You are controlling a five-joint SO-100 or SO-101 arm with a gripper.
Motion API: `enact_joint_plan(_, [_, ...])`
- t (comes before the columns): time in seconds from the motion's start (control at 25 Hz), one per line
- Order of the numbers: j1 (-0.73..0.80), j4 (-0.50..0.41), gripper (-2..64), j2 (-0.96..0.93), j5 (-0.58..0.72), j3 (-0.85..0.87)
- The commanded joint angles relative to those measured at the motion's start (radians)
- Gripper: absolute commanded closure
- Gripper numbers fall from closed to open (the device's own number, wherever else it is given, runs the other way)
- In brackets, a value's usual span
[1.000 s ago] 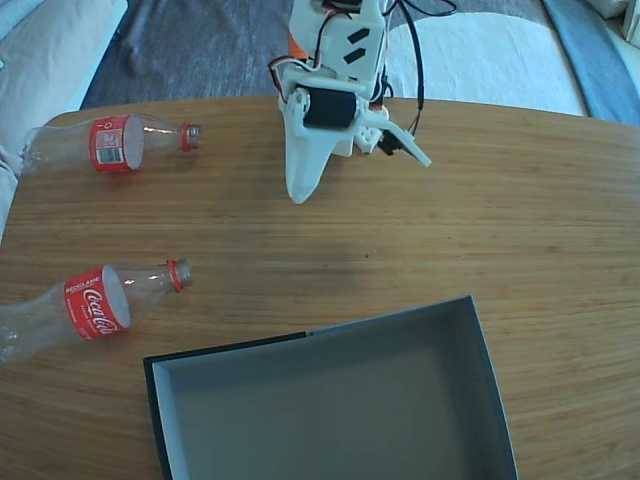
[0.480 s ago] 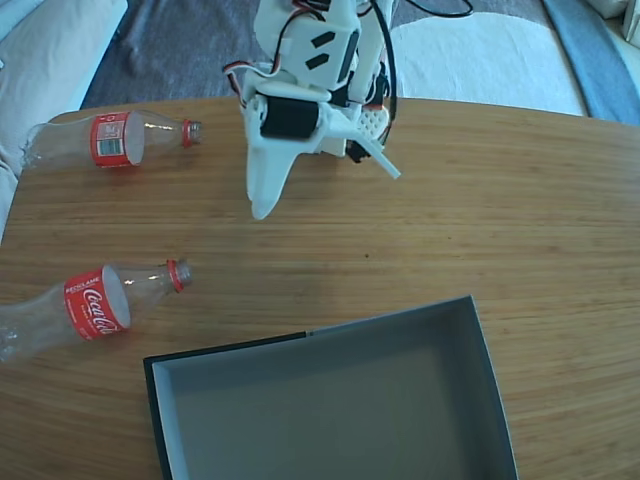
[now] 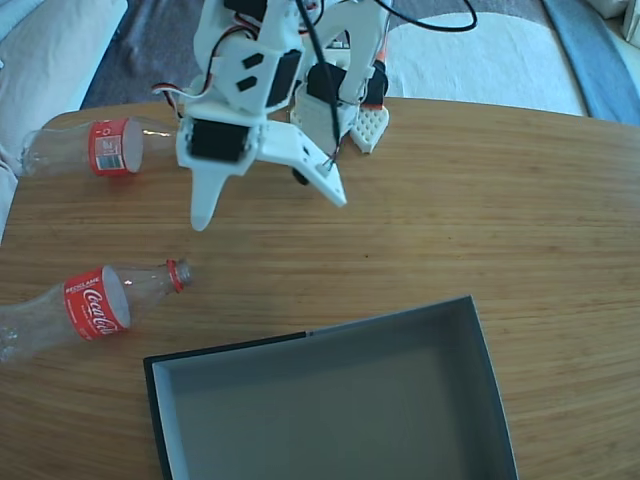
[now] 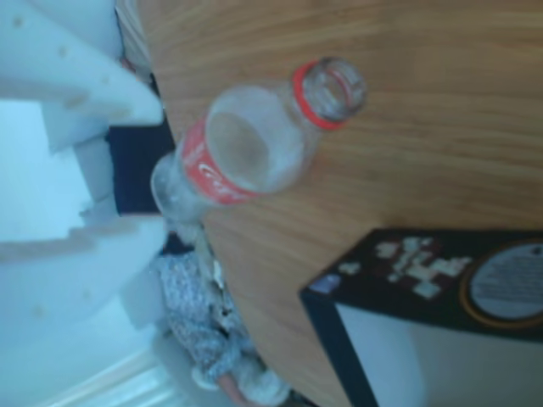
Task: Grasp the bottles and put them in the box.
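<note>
Hand: the white robot hand [image 3: 268,212] hangs over the tabletop [image 3: 480,200] with its two fingers spread wide, holding nothing.
Near bottle: a Coca-Cola bottle [image 3: 90,303] lies on its side at the left, just past the box's corner, with its open neck pointing right. The wrist view shows it too [image 4: 246,148].
Far bottle: another bottle [image 3: 95,146] lies at the back left edge, partly behind the arm.
Box: the black box [image 3: 478,340] with a grey inside sits at the front, with nothing in it.
</note>
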State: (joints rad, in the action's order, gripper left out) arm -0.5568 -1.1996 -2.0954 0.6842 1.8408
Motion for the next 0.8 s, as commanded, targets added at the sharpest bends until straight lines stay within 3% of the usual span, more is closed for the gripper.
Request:
enact_joint_plan(0.0, [-0.032,-0.002,51.9,0.009,0.014,-0.063])
enact_joint_plan(0.28, [-0.08,-0.109,51.8,0.084,0.227,-0.063])
enact_joint_plan(0.48, [-0.121,-0.11,51.6,0.137,0.38,-0.066])
enact_joint_plan(0.76, [-0.172,-0.11,35.8,0.27,0.439,-0.167])
